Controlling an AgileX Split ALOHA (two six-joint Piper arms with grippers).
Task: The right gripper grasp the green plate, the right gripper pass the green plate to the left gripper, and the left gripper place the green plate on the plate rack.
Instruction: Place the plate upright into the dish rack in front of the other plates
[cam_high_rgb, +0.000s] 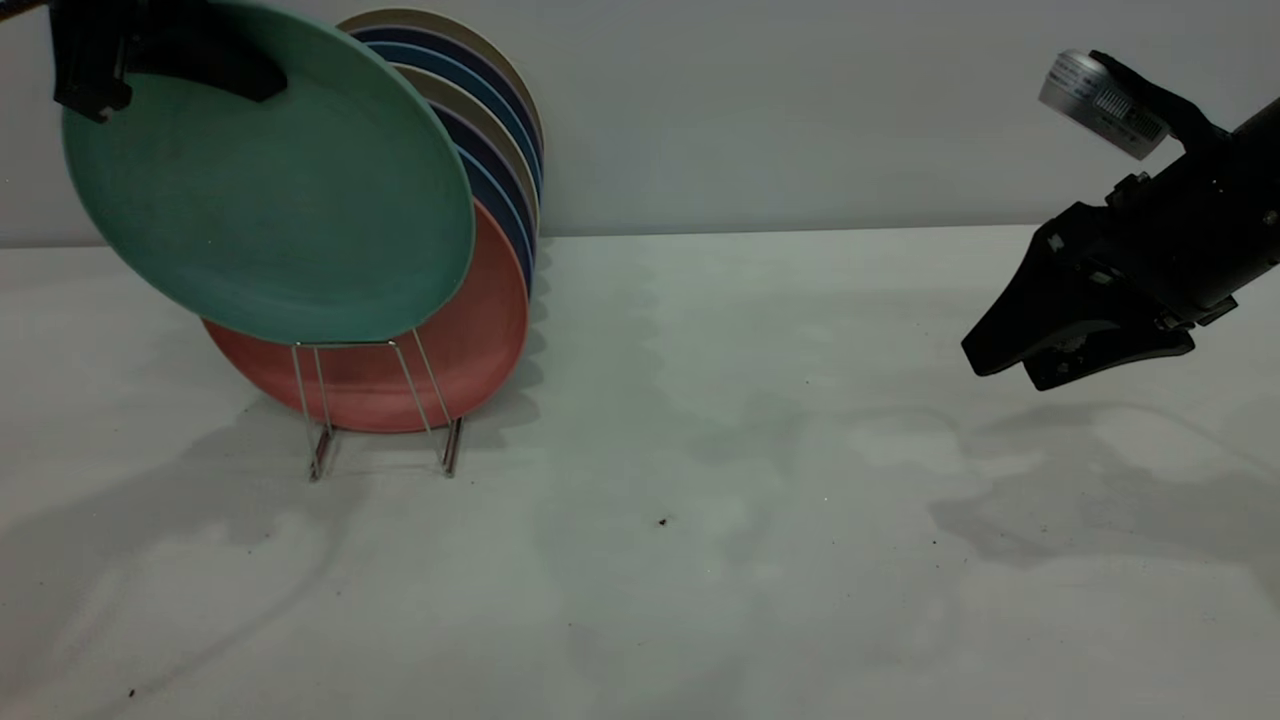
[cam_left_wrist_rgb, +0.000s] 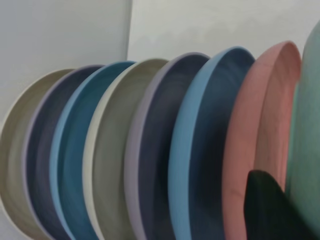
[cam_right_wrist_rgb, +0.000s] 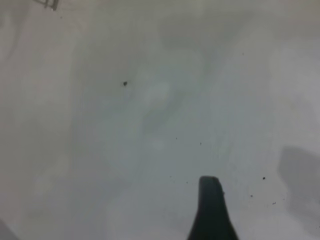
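The left gripper (cam_high_rgb: 150, 70) clamps the green plate (cam_high_rgb: 270, 190) at its 11 o'clock rim above the rack (cam_high_rgb: 375, 410), touching the pink plate (cam_high_rgb: 400, 370); the right gripper (cam_high_rgb: 1010, 365), seemingly closed, hangs at 3 o'clock over open table (cam_high_rgb: 700, 500).

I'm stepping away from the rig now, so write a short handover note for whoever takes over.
Left gripper: shut on the green plate's upper rim, holding it tilted above the front of the plate rack.
Right gripper: empty, off to the right above the table.
Done: pickup and handover.
Left: lower the green plate into the slot in front of the pink plate, then release.
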